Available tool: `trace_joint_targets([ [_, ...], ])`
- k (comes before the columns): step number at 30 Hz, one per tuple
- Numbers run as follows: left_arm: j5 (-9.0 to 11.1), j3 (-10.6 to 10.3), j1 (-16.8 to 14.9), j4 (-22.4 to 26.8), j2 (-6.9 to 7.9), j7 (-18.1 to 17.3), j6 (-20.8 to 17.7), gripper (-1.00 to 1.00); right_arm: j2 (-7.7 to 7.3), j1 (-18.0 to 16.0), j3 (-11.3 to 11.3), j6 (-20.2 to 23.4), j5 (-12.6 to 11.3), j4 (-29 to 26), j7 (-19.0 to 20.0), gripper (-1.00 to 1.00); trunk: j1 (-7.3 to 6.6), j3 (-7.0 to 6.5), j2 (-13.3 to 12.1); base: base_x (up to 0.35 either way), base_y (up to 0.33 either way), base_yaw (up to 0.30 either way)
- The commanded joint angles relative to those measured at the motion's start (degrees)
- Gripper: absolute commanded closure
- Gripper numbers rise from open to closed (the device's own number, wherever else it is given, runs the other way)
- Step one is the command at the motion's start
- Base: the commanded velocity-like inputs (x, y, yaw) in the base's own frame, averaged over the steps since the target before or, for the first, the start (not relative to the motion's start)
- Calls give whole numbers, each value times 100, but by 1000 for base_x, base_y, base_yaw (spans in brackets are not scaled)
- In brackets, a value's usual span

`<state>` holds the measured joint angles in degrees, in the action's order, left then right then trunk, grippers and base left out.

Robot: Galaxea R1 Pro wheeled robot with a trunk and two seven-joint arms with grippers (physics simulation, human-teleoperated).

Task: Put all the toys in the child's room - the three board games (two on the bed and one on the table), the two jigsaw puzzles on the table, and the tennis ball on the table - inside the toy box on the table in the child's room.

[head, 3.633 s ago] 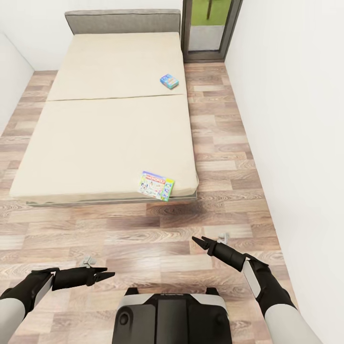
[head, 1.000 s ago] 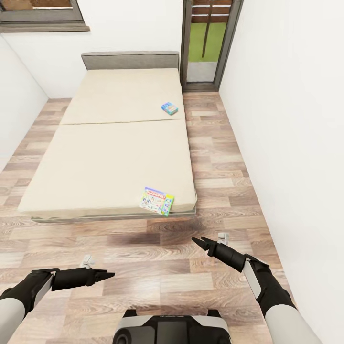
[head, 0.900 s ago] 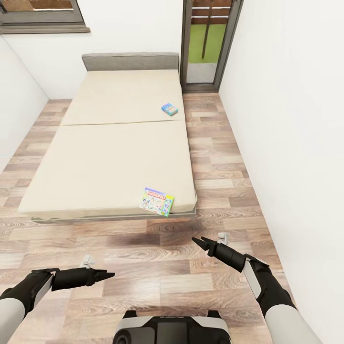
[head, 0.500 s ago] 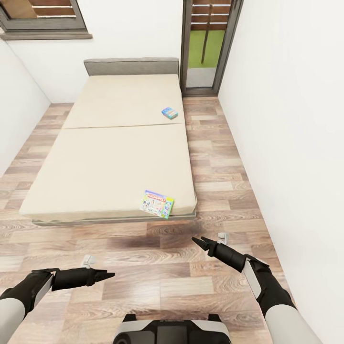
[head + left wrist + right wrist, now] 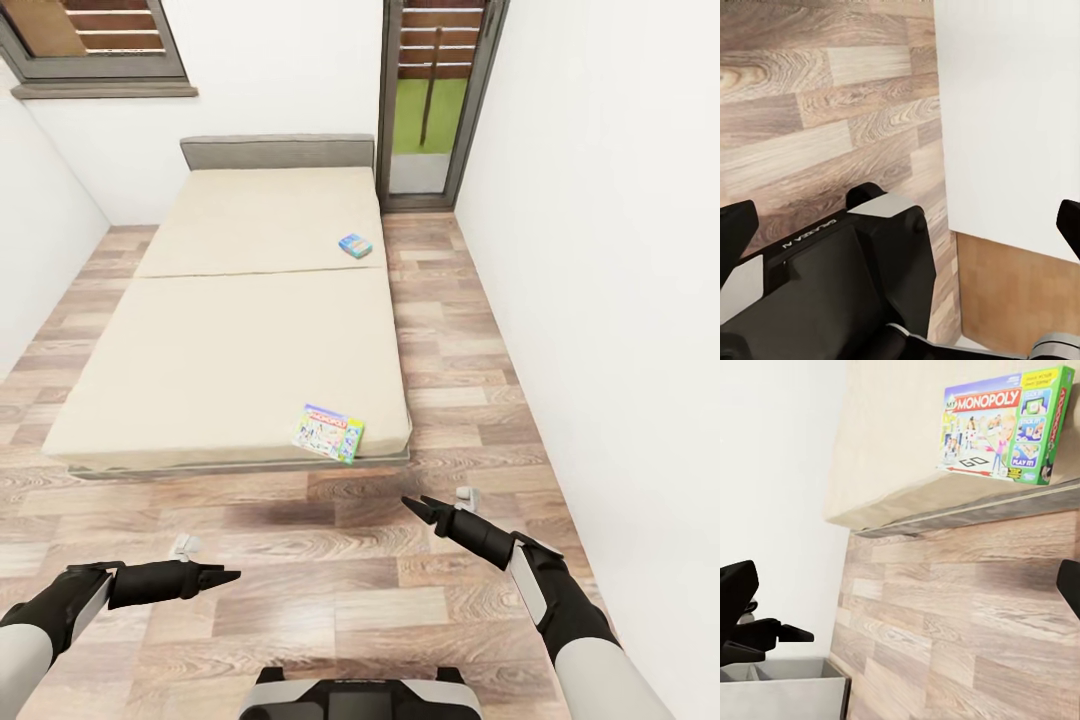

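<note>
Head view findings: the bed (image 5: 230,330) is still loaded with two board games, the Monopoly box (image 5: 329,432) at its near corner and the blue box (image 5: 355,246) farther up. Left gripper (image 5: 222,576) and right gripper (image 5: 415,506) are seen wide open and empty. No toy is judged stowed.

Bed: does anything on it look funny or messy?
Two board games lie loose on the bed: a Monopoly box askew near the foot corner, and a small blue box by the far edge. Nothing looks spilled or broken.
</note>
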<state>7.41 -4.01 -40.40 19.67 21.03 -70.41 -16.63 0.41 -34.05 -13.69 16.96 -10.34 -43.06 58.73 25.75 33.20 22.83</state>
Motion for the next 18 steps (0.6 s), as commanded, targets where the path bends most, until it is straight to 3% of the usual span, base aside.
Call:
trace_joint_targets([
  [1, 56, -42, -3, 2, 6, -8, -60, -100, 6, -2, -17, 54, -20, -1, 22, -100, 3, -3, 9, 0, 0, 0],
  [18, 55, -43, -3, 2, 6, -8, -61, -100, 6, 12, -20, 53, -20, -1, 138, -100, 3, -164, 9, 0, 0, 0],
])
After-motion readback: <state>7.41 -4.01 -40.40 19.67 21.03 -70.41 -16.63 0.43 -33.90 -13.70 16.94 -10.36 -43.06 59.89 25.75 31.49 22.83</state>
